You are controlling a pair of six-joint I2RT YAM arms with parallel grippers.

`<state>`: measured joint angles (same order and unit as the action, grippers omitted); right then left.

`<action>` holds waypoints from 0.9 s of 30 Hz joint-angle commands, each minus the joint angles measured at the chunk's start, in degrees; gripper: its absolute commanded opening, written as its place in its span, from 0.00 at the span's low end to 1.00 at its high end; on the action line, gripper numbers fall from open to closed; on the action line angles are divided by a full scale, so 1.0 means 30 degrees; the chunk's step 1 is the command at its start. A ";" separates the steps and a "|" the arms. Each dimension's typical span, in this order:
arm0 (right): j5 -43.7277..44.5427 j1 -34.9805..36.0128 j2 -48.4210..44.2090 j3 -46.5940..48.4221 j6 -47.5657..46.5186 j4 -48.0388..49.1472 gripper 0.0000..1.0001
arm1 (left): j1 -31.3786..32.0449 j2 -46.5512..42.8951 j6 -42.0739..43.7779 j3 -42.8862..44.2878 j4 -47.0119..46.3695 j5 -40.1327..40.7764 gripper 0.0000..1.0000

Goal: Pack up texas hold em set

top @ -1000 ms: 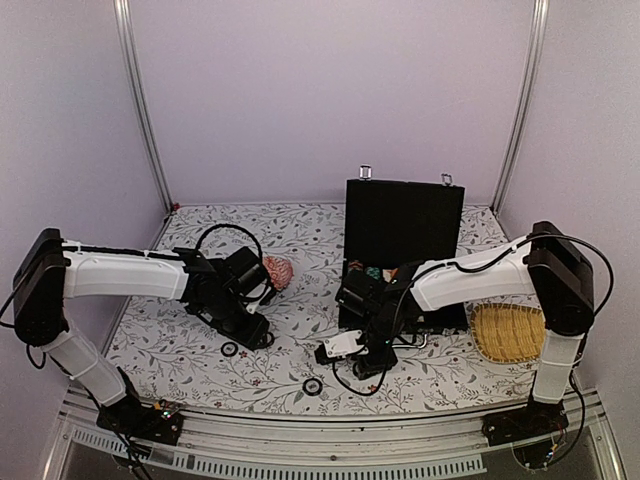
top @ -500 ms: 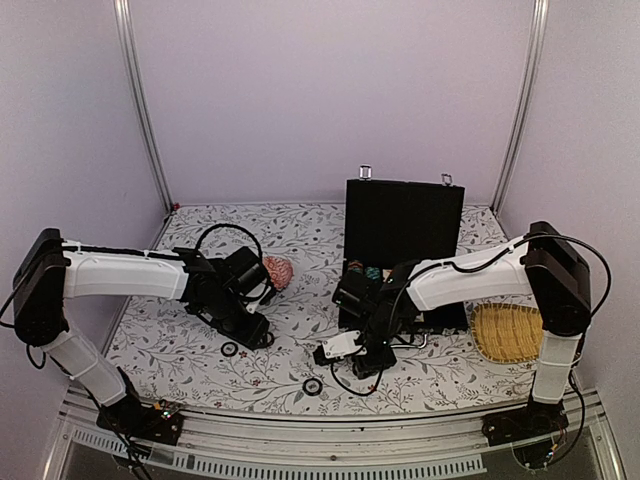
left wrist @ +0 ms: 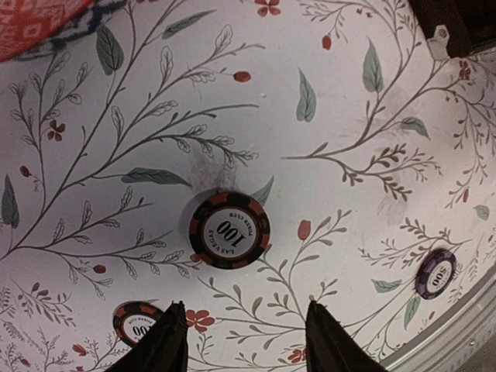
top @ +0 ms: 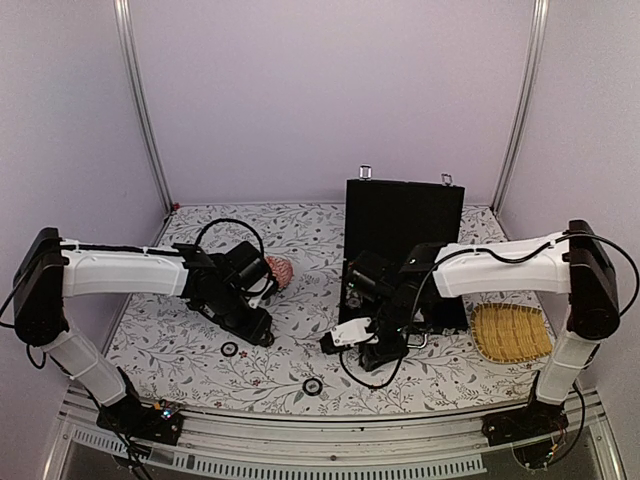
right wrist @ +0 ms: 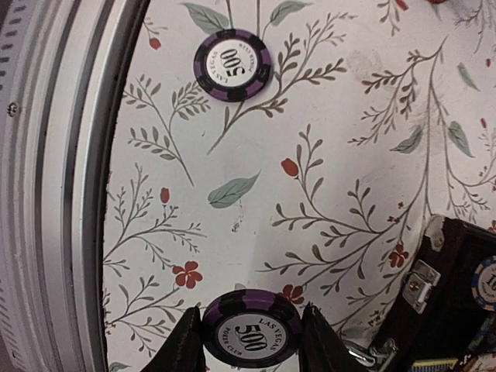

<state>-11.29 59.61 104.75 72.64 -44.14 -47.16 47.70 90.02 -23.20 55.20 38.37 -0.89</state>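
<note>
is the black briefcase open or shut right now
Open. In the top view the briefcase has its lid standing upright at the back, and the right wrist view looks into its uncovered base.

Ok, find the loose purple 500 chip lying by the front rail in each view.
Top external: purple 500 chip, low centre, near the front edge.
Left wrist: the chip at lower right.
Right wrist: the chip at top, left of centre, not the second 500 chip between the right jaws.
Shared landmark: metal rail along the table front, beside it everywhere.
</note>
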 commanded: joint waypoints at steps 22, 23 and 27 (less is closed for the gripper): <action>0.3533 -1.3246 -0.3047 -0.1928 -0.1698 0.4493 0.34 | -0.0280 -0.0340 -0.0083 0.0896 0.0218 -0.0113 0.53; 0.3753 -1.3374 -0.2800 -0.1960 -0.1811 0.4893 0.34 | -0.0274 -0.0370 -0.0113 0.0865 0.0218 -0.0111 0.53; 0.3832 -1.3558 -0.1908 -0.1862 -0.1899 0.5946 0.34 | -0.0281 -0.0466 -0.0191 0.0777 0.0218 -0.0139 0.53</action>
<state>-1.58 19.25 96.66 67.40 -48.77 -35.05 47.66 90.32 -23.27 57.28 38.52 -1.04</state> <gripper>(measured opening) 0.370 0.530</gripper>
